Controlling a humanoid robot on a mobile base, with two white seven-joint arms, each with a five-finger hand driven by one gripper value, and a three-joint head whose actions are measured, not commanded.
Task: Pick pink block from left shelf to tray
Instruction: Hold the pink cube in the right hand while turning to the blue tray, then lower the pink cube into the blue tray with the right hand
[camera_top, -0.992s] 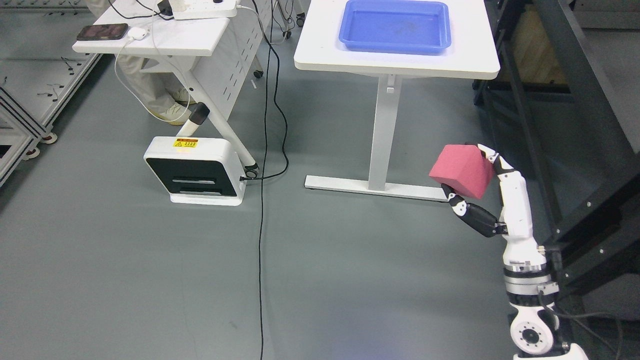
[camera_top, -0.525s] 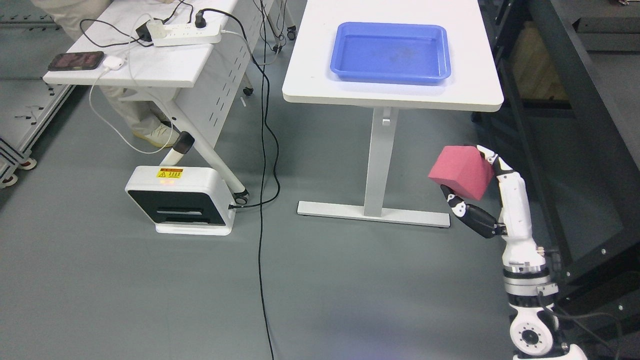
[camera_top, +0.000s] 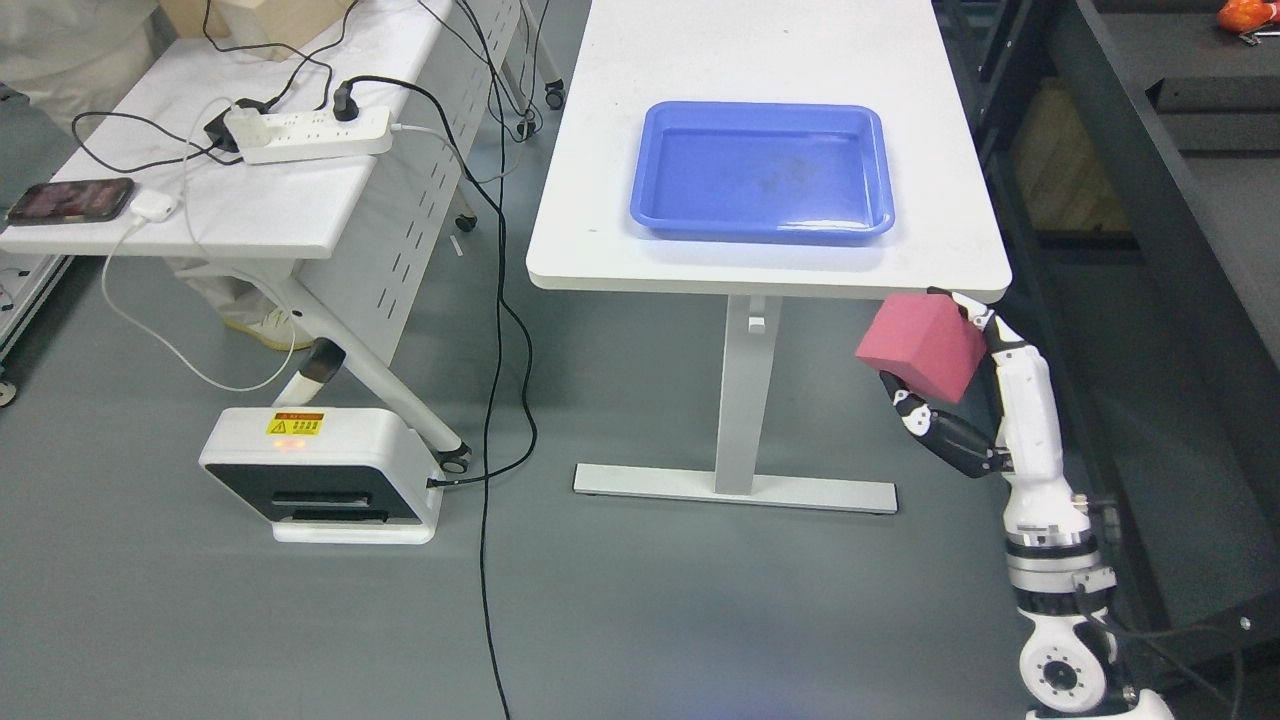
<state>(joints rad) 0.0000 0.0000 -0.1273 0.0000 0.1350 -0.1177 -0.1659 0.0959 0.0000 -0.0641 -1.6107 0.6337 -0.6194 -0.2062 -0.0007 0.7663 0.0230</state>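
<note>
My right hand (camera_top: 940, 350) rises from the lower right with its fingers closed around a pink block (camera_top: 920, 345). The block hangs in the air just below the front right corner of the white table (camera_top: 960, 260). A blue tray (camera_top: 765, 172) lies on that table, up and to the left of the block, and holds nothing. My left arm does not show.
A black frame (camera_top: 1150, 260) runs along the right side, close to my arm. A second white desk (camera_top: 200, 220) at the left carries a power strip (camera_top: 305, 132) and a phone (camera_top: 68, 200). A white box unit (camera_top: 310, 475) and a black cable (camera_top: 490, 500) lie on the floor.
The whole view has shifted: table, tray and desk now sit lower and nearer in the picture, so the camera has moved. The hand keeps the block in the same grasp.
</note>
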